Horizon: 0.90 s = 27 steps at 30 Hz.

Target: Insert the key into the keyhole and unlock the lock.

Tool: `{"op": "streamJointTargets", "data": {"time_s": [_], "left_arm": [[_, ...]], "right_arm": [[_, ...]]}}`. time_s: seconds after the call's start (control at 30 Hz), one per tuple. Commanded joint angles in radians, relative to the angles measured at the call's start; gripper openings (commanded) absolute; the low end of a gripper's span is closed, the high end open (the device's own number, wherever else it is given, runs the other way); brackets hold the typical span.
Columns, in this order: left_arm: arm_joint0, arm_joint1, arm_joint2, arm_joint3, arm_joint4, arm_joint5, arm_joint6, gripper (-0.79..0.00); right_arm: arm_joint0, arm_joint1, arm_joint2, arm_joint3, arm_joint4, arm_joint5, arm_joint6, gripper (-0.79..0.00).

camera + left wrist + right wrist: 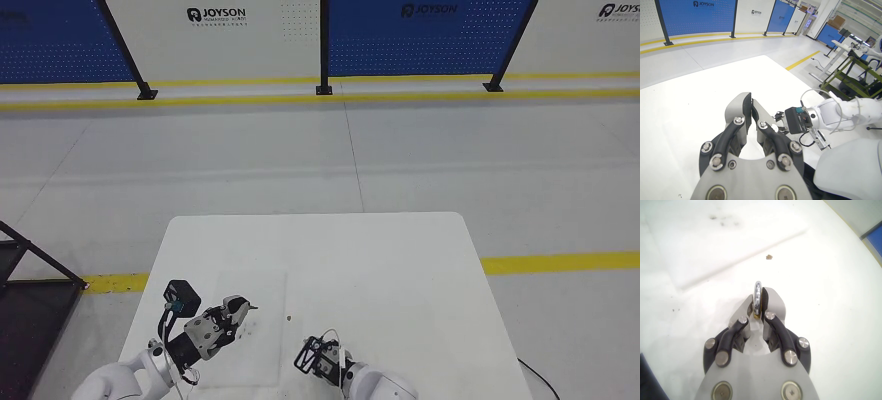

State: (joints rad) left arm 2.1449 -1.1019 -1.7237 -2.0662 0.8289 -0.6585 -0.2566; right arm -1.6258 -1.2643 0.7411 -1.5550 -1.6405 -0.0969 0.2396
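Observation:
My right gripper is shut on the padlock, whose chrome shackle sticks out between the pads above a sliver of brass body. It hovers low over the white table near the front edge, and it is seen in the top view too. My left gripper is shut, pads pressed together. In the top view a thin dark tip, apparently the key, pokes out of the left gripper. The two grippers are a short distance apart, with the right gripper beside the left one.
A thin white mat lies on the table under and ahead of the left arm. A small brown speck sits just off the mat's edge. A black rack stands off the table's left side.

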Motion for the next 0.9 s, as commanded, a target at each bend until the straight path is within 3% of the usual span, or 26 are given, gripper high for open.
{"op": "streamJointTargets", "data": {"time_s": [0.0,0.2,0.23,0.43,0.57,0.67,0.87], "left_arm": [[0.0,0.0,0.0,0.0,0.0,0.0,0.0,-0.785],[-0.01,-0.001,0.009,0.002,-0.031,0.007,0.008,-0.785],[-0.015,-0.001,0.011,0.001,-0.063,0.003,0.014,-0.785],[-0.011,0.0,0.027,-0.007,-0.238,-0.069,0.054,-0.785],[-0.013,0.002,0.049,0.003,-0.352,-0.109,0.049,-0.785],[-0.022,0.004,0.062,0.001,-0.398,-0.092,0.018,-0.785],[-0.028,0.005,0.067,-0.007,-0.401,-0.077,0.003,-0.785]], "right_arm": [[0.001,0.001,0.006,-0.004,0.005,0.002,-0.01,-0.785],[-0.009,0.008,0.069,-0.055,0.084,0.027,-0.086,-0.785],[-0.018,0.009,0.096,-0.074,0.164,0.016,-0.133,-0.785],[-0.047,0.017,0.219,-0.102,0.534,-0.158,-0.384,-0.785],[-0.051,0.016,0.237,-0.1,0.695,-0.315,-0.509,-0.785],[-0.024,0.019,0.242,-0.063,0.813,-0.486,-0.494,-0.785],[-0.007,0.02,0.248,-0.057,0.815,-0.508,-0.477,-0.785]]}}
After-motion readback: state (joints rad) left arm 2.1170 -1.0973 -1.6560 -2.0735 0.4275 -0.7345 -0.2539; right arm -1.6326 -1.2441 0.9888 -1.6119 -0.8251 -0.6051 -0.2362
